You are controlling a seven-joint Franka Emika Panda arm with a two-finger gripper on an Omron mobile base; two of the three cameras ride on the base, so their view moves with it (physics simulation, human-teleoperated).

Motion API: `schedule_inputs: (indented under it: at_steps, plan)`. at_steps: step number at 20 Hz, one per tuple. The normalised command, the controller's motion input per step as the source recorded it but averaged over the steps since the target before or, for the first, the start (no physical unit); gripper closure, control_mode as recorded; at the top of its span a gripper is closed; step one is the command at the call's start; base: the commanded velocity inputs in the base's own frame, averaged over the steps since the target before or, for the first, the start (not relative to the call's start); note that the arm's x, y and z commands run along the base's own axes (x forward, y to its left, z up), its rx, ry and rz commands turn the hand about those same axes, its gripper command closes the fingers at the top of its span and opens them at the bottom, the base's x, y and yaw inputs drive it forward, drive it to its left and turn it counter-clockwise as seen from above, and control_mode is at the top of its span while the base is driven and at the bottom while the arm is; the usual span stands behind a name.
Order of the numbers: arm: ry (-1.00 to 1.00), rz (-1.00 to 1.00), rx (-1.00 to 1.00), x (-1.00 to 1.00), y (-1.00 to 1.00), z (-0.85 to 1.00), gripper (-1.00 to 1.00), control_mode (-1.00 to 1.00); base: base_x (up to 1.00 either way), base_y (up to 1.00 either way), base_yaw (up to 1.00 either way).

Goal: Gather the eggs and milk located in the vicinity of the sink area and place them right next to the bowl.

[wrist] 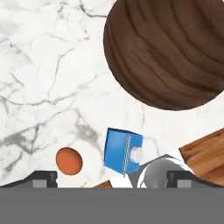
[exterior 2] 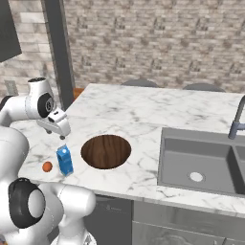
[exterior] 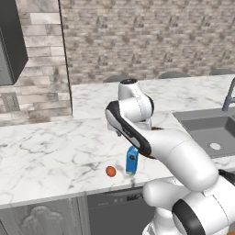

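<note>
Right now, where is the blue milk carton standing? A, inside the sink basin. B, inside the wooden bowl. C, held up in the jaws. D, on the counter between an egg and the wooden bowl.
D: the milk carton stands upright on the marble counter, with one egg on one side and the bowl on the other, touching neither.

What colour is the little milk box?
Blue, with a white patch; the milk shows best in the right base view.
</note>
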Motion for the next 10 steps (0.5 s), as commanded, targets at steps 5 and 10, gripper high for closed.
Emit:
schedule_inputs:
  at_steps: [5,10]
  plan:
    - [0.06,-0.09,0.00,-0.13,0.00,-0.17,-1.00,-1.00,0.00,0.00,0.00]
    - [0.00,-0.06,0.00,-0.13,-0.04,-0.02,-1.00,-1.00,0.00,0.00,0.00]
